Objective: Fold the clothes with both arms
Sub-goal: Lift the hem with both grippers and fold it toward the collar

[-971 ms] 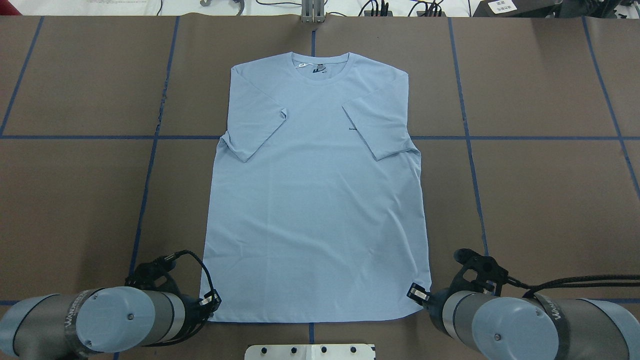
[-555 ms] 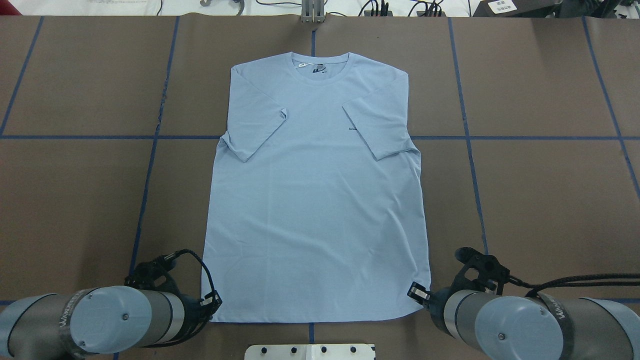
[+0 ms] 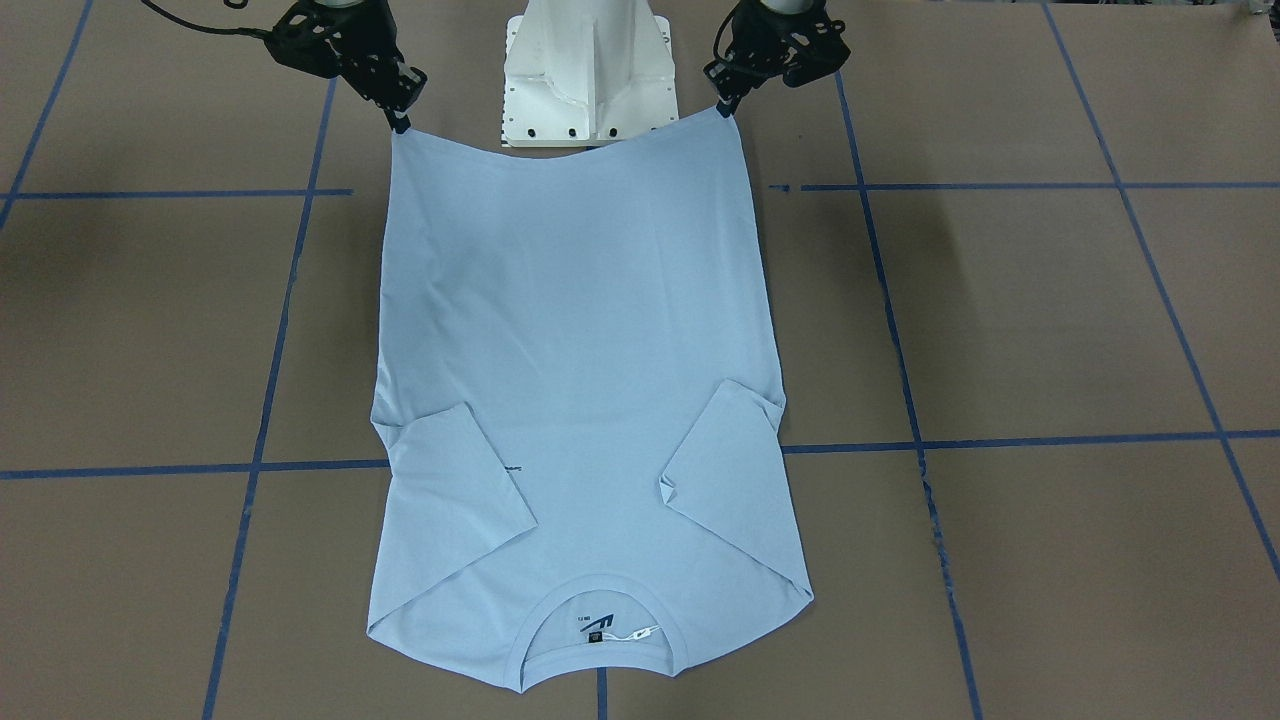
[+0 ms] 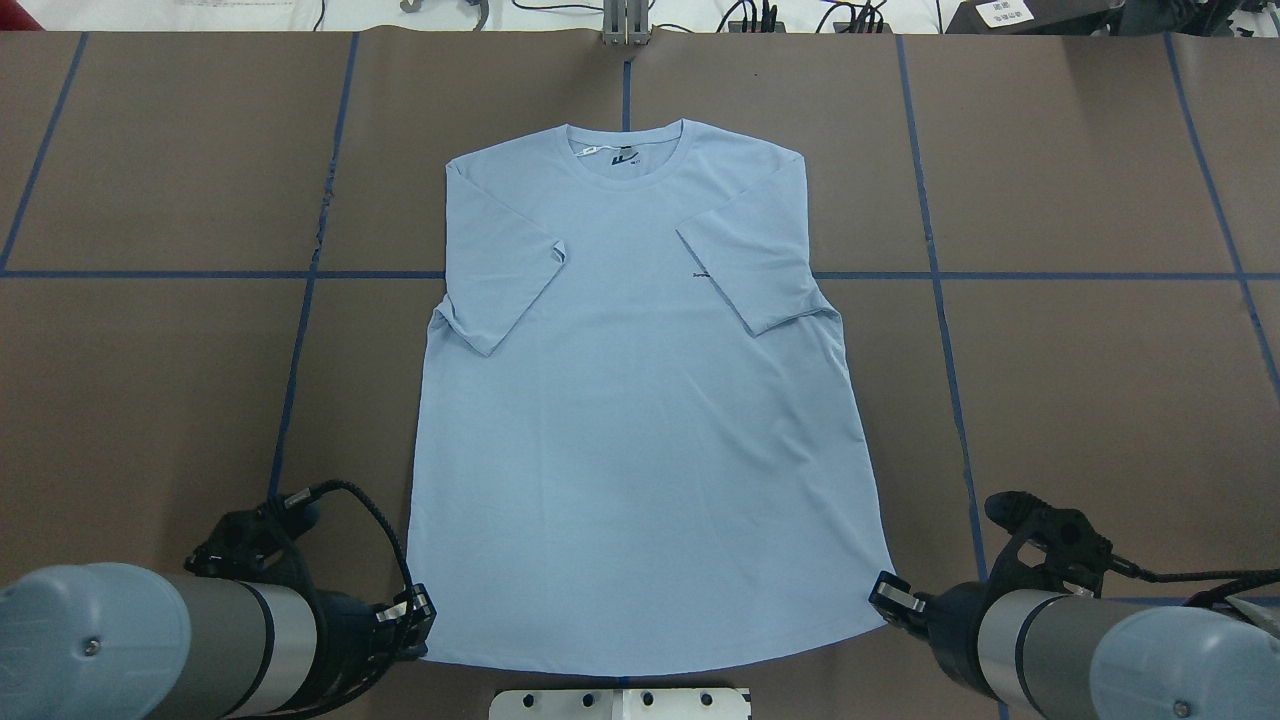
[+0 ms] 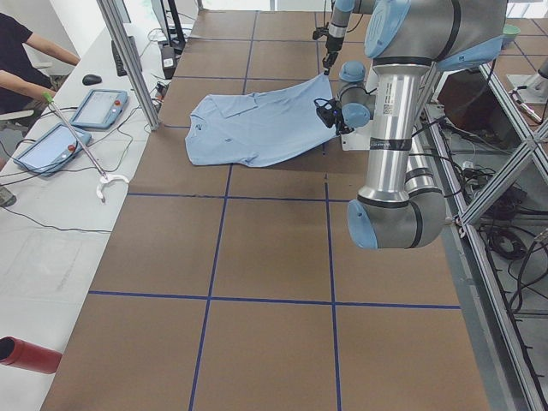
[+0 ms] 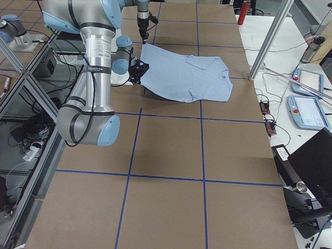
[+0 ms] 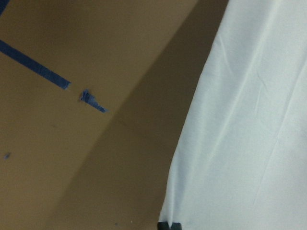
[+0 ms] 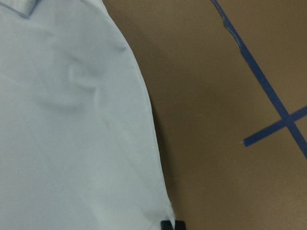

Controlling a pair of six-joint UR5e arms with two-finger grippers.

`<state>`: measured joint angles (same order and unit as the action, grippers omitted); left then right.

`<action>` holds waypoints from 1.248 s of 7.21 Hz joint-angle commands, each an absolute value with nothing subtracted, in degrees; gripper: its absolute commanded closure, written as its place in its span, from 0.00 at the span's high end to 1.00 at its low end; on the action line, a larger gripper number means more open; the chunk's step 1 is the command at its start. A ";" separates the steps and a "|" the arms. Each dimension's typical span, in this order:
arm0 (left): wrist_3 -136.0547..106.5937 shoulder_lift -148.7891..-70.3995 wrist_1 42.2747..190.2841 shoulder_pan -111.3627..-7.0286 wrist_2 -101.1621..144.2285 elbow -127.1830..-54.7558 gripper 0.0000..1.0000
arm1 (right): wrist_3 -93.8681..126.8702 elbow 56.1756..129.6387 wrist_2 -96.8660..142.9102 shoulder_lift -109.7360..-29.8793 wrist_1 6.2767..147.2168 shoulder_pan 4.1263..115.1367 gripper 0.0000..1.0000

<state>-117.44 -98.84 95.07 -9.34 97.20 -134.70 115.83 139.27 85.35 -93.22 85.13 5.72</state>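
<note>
A light blue T-shirt (image 4: 630, 420) of smooth, soft fabric is spread face up at the middle of the table (image 4: 150, 380), with its banded round collar (image 4: 625, 150) laid farthest from the robot. The short sleeves (image 4: 500, 270) are folded inward over the chest as slanted flaps. The near hem (image 4: 640, 668) is raised off the surface and sags in a shallow curve. One hem corner is pinched by the closed left end effector (image 4: 418, 618), the other by the closed right end effector (image 4: 887, 592). The matte brown table is crossed by blue tape lines (image 4: 300, 330).
</note>
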 commanded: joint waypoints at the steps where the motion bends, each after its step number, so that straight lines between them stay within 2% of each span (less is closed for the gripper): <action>1: -105.22 -100.45 93.96 -18.49 97.12 -133.61 0.00 | 100.13 133.30 85.60 -83.67 85.69 16.72 0.00; 3: -98.10 -106.94 94.13 -29.05 97.30 -122.93 0.00 | 88.21 115.49 92.75 -68.02 88.15 31.65 0.00; 4: -93.91 -110.79 94.48 -33.70 97.21 -117.39 0.00 | 82.59 107.57 96.55 -63.59 87.55 38.34 0.00; 5: -91.69 -115.01 95.61 -37.14 97.21 -110.20 0.00 | 77.05 99.31 96.68 -59.19 87.37 41.54 0.00; 7: -91.50 -118.47 105.69 -40.06 96.95 -97.35 0.00 | 75.50 84.79 96.42 -51.19 84.32 44.55 0.00; 9: -91.41 -125.20 110.63 -41.31 93.53 -85.58 0.00 | 75.41 72.66 96.15 -47.75 74.67 45.26 0.00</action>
<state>-91.49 -121.22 107.43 -40.57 95.10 -92.93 75.59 80.03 96.29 -50.31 79.94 44.72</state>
